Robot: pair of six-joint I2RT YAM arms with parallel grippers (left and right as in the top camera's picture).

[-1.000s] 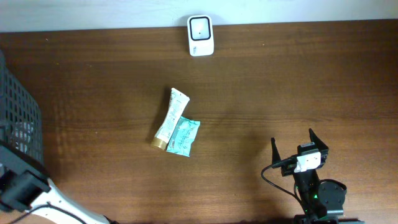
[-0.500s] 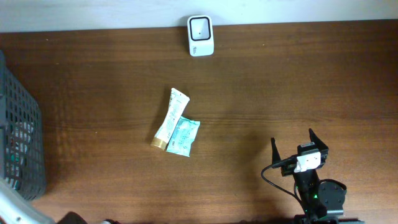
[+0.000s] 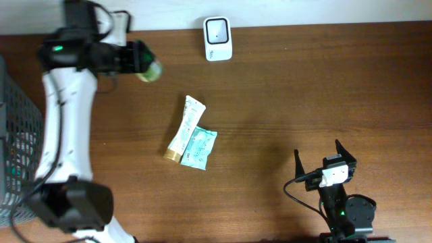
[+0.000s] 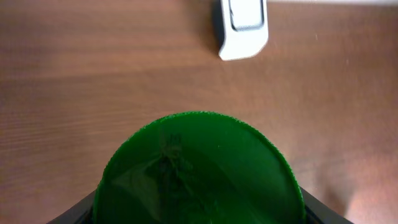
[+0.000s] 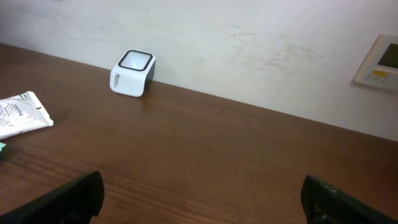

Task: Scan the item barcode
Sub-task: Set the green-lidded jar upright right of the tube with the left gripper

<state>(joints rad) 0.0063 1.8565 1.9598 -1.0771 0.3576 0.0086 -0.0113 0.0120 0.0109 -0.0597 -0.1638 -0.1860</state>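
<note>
Green round item (image 3: 151, 70) gripped in left claw (image 3: 138, 59), near back of worktop (image 3: 283, 88), left of white scanner (image 3: 217, 38). Further down, tube (image 3: 185, 128) touching blue-green packet (image 3: 200, 148). Dark basket (image 3: 17, 128) at left edge, maybe something pale inside. Right claw (image 3: 317, 150) wide open, holding nothing.
</note>
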